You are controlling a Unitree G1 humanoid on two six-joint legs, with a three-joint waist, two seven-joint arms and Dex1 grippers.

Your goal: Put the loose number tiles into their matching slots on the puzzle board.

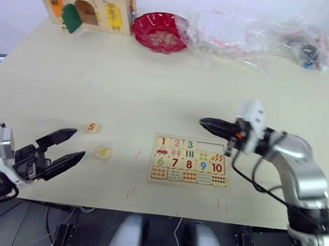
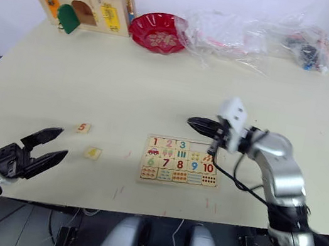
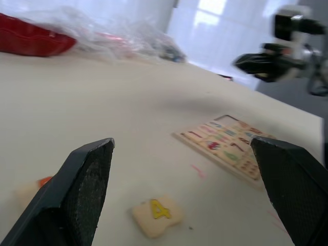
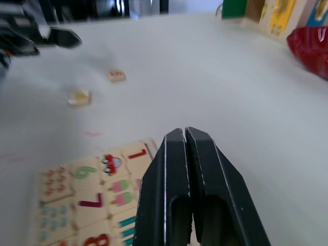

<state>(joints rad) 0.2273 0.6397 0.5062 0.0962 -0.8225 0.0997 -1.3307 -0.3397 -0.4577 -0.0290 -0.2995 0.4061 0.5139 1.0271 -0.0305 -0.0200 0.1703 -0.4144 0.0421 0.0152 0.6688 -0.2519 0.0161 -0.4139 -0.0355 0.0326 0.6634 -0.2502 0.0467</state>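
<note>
A: Two end effectors are in sight. The left end effector (image 1: 71, 146) sits low over the near left part of the surface (image 1: 158, 84), its two black fingers spread wide with nothing between them.

B: What lies nearest it?

A: The yellow 4 tile (image 1: 103, 152), flat on the surface just beyond the fingertips and slightly toward the board. The 5 tile (image 1: 91, 127) lies a little farther back, near the upper finger's tip. Neither tile touches the end effector, and the two tiles lie apart from each other.

B: And the right one?

A: The right end effector (image 1: 204, 123) has its fingers pressed together and holds nothing. It hovers just behind the far edge of the puzzle board (image 1: 191, 162), pointing toward the robot's left.

B: Where does the board stand?

A: Flat on the surface, near the front edge, right of the loose tiles. In its top row 1, 2 and 3 are seated; the two empty slots (image 1: 211, 148) at the right end of that row show bare wood, directly below and in front of the right end effector's fingers. The 6 to 10 row and the dot row are filled.

B: Farther out?

A: At the far edge, a wooden latch box (image 1: 87, 2), a red bowl (image 1: 161, 31) and crumpled clear plastic bags (image 1: 257, 31).
</note>
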